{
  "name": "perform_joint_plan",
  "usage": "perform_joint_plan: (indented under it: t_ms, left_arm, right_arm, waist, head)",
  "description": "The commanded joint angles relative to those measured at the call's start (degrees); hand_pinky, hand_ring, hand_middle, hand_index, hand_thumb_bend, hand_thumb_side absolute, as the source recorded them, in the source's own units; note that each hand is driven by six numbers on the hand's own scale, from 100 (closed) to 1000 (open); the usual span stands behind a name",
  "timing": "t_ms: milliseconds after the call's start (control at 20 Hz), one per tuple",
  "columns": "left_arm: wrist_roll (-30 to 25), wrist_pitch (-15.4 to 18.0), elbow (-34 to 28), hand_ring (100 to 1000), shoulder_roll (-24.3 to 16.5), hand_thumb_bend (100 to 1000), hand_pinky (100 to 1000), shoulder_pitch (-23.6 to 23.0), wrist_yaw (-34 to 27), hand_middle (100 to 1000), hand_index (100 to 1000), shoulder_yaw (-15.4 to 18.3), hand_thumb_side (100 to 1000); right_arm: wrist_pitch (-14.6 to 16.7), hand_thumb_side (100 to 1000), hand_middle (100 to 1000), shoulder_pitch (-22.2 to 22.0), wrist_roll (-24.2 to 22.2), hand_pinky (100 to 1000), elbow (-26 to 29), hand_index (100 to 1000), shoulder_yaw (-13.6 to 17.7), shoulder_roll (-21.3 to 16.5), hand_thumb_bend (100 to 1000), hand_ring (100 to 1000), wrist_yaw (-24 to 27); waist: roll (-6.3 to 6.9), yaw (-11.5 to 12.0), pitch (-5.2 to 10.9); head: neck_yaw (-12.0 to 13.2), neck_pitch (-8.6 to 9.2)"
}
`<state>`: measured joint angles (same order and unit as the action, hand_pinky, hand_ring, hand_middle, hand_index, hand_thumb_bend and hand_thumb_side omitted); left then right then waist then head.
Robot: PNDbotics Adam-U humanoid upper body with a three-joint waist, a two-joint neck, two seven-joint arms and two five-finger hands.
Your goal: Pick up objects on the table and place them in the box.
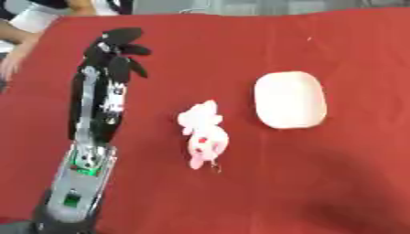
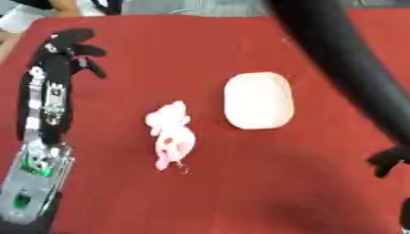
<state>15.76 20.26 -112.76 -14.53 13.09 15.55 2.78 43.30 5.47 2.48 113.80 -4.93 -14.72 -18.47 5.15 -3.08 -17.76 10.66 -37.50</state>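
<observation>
The pink plush toy (image 1: pixel 204 134) lies at 4 o'clock from the left hand (image 1: pixel 117 51), well apart; its fingers are relaxed, grasping nothing.

A red table (image 1: pixel 336 192) holds two things: a small pink and white soft toy (image 1: pixel 203 132) and, near it, a white oval box (image 1: pixel 289 99)

Bench (image 1: pixel 320 183): covered in red cloth, matt, smooth with faint creases. Toy (image 1: pixel 204 132): white and pink plush, soft, fuzzy nap. Box (image 1: pixel 290 99): white, smooth, matt, looks like plastic. Left robot hand (image 1: pixel 118 50): matt black; forearm behind it shows silver metal and a green panel.
</observation>
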Motion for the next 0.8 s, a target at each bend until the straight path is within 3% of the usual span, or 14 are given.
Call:
perform_joint_plan:
  t_ms: [50,600,750,800]
  left_arm:
    - [0.3,0.1,-0.8,627,-0.6,100,382,0.5,-0.1,706,780,0.2,899]
    - [0.2,0.0,-0.8,626,-0.5,100,379,0.5,-0.1,705,782,0.2,898]
    - [0.1,-0.2,-0.7,634,-0.6,100,379,0.5,0.1,712,786,0.1,886]
    - [-0.2,-0.4,-0.6,636,-0.6,100,378,0.5,0.3,714,790,0.1,865]
  right_arm:
    - [-0.1,723,788,-0.2,0.3,282,0.8,847,-0.1,-0.2,160,499,-0.4]
    - [-0.1,723,788,-0.2,0.3,281,0.8,847,-0.1,-0.1,161,498,-0.4]
    - [-0.2,688,788,-0.2,0.2,279,0.8,848,-0.2,0.1,142,497,-0.5]
    - [-0.3,720,788,-0.1,0.1,278,0.8,848,-0.2,0.2,165,496,-0.5]
  waist:
    - [-0.29,0.1,0.72]
    - [-0.28,0.1,0.64]
    - [-0.21,-0.1,0.50]
    - [-0.12,-0.2,0.35]
  head:
    - [0.5,0.14]
    - [0.5,0.12]
    - [0.3,0.15]
    - [0.2,0.25]
